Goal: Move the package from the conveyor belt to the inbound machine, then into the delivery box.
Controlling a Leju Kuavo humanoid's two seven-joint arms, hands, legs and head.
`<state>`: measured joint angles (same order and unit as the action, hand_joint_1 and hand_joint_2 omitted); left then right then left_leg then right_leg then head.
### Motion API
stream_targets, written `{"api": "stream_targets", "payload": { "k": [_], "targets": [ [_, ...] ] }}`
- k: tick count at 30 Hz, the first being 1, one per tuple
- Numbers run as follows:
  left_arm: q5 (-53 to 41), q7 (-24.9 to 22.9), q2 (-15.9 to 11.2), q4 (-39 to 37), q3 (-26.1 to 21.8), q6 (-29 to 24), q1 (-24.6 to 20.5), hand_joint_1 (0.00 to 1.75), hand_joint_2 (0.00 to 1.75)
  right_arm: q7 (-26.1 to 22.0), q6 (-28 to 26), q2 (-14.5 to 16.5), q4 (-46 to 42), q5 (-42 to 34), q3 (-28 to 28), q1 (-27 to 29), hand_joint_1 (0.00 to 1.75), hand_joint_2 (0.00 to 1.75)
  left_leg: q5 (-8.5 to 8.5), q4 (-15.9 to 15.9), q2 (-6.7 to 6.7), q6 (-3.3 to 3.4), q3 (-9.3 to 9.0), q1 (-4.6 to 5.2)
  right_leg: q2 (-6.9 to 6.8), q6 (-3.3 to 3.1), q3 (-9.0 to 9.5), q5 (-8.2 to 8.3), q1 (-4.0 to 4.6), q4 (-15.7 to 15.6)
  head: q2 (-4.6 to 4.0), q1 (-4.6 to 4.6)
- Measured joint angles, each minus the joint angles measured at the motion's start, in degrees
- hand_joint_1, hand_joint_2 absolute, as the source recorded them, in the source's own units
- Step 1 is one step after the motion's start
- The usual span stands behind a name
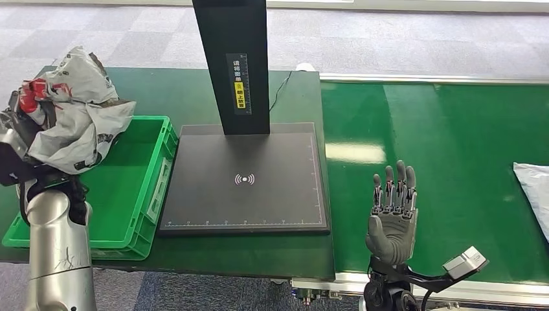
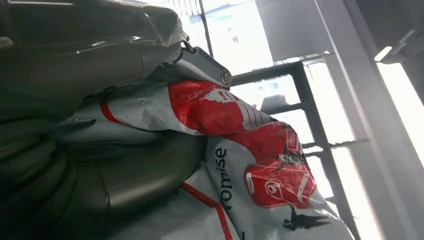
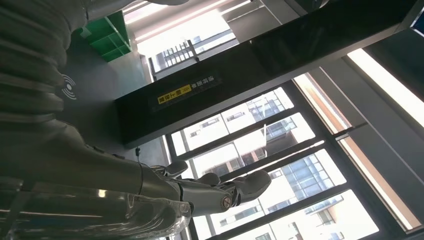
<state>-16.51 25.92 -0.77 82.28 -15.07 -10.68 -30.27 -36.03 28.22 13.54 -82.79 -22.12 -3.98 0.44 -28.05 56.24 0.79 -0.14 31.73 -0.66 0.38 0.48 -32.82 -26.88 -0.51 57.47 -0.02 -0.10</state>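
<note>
2 packages – 1 crumpled [image 1: 78, 110], 1 flat at belt's [image 1: 447, 149] edge [image 1: 534, 194] – plus 1 green crate [image 1: 139, 188], 1 black scanner [image 1: 246, 178], 1 belt, 2 hands [image 1: 22, 149] [image 1: 392, 214].

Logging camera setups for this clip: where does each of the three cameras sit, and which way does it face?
Head view: high on the body, looking down at the scanner plate, green crate and conveyor belt; both arms show, left hand gripping the package, right hand empty.
Left wrist view: behind the left hand, facing windows past the package.
Right wrist view: behind the right hand, facing the scanner column and windows.
Shared: the package, head and left wrist views.
</note>
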Motion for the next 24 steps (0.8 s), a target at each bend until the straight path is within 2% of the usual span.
{"api": "stream_targets", "payload": {
  "k": [4, 7, 9, 12, 16, 24],
  "targets": [
    [-18.76, -9.99, -5.51, -13.14, 0.96, -2.49, -7.83, 1.75, 1.75, -0.36, 0.13, 0.03, -0.44, 0.02, -0.17, 0.17, 0.00, 1.75, 0.10, 0.00, -0.05, -0.12, -0.05, -0.05, 0.05, -0.12, -0.03, 0.08, 0.05, 0.04, 0.00, 0.00],
    [-27.44, -13.64, -9.01, -26.13, 2.10, -3.02, -13.47, 1.75, 1.75, -0.73, 0.42, 0.03, -1.62, 0.01, -0.40, 0.98, 0.00, 1.75, 0.12, 0.00, -0.20, -0.15, -0.05, -0.07, 0.27, -0.21, -0.05, 0.15, 0.08, 0.06, 0.00, -0.01],
    [-31.30, -15.63, -10.20, -33.07, 2.96, -4.14, -15.74, 1.75, 1.75, -0.76, 0.63, 0.03, -2.24, 0.08, -0.56, 1.45, 0.00, 1.75, 0.12, 0.00, -0.26, -0.15, -0.05, -0.07, 0.36, -0.21, -0.06, 0.15, 0.07, 0.07, 0.00, -0.01],
    [-37.95, -20.25, -10.63, -40.63, 5.02, -5.42, -17.09, 1.75, 1.75, -0.73, 0.84, 0.08, -2.70, 0.33, -0.78, 1.56, 0.00, 1.75, 0.11, 0.00, -0.24, -0.15, -0.03, -0.05, 0.36, -0.21, -0.07, 0.15, 0.05, 0.05, 0.00, 0.01],
    [-43.90, -25.01, -10.44, -47.13, 8.02, -5.27, -17.98, 1.75, 1.75, -0.58, 0.80, 0.25, -2.98, 0.48, -0.99, 1.44, 0.00, 1.75, 0.10, 0.00, -0.22, -0.15, 0.01, -0.05, 0.35, -0.20, -0.07, 0.15, 0.04, 0.04, 0.00, 0.01],
    [-45.65, -26.53, -10.43, -52.34, 9.95, -4.15, -19.51, 1.75, 1.75, -0.48, 0.73, 0.51, -3.25, 0.45, -1.28, 1.41, 0.00, 1.75, 0.11, 0.00, -0.19, -0.16, -0.03, -0.07, 0.35, -0.21, -0.07, 0.15, 0.07, 0.05, 0.00, 0.00]
  ]
}}
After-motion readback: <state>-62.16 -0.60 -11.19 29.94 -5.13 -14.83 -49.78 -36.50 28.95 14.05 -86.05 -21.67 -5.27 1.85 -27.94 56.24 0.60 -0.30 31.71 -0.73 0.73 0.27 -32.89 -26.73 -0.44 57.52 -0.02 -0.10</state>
